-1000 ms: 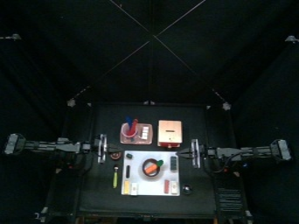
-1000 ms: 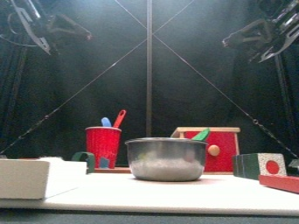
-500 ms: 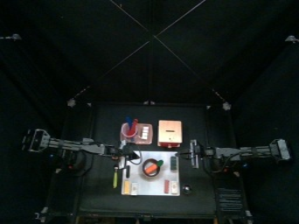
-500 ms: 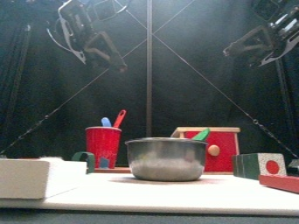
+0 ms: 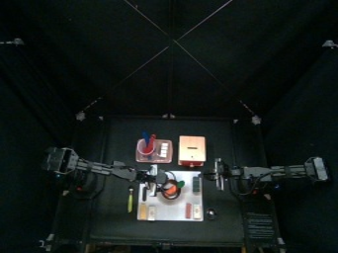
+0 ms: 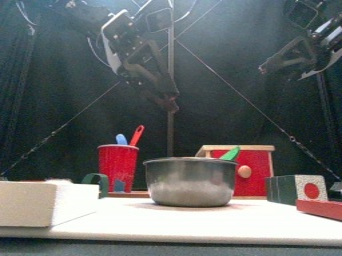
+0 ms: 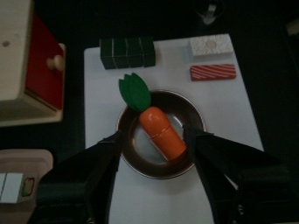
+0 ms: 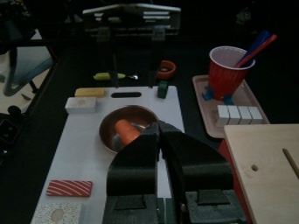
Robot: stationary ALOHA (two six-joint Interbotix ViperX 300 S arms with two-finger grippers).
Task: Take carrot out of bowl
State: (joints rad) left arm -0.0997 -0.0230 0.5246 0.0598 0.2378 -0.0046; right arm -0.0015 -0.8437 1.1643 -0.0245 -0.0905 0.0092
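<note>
The carrot (image 7: 165, 134) is a stubby orange piece with green leaves, lying in the bowl (image 7: 187, 107), which has a dark rim. My left gripper (image 7: 159, 145) hangs over the bowl, open, with one jaw on each side of the carrot and not touching it. From the front the bowl (image 6: 190, 181) is a grey metal one that hides the carrot, and the left gripper (image 6: 166, 98) hangs well above it. The right gripper (image 8: 162, 138) is shut and empty, off to the bowl's right (image 5: 218, 175). Its wrist view shows the bowl (image 8: 142, 115) and carrot (image 8: 125, 132) beyond its jaws.
The bowl stands on a white board (image 5: 189, 204) with small sushi-like pieces (image 7: 212, 72) and a green block (image 7: 125, 51). A red cup (image 8: 230, 70) with utensils sits on a pinkish tray (image 8: 239, 114). Behind is a wooden box with a red front (image 6: 251, 166).
The left arm has swung in from the table's left side to above the bowl, and its jaws have gone from shut to open. The right arm has stayed put.
</note>
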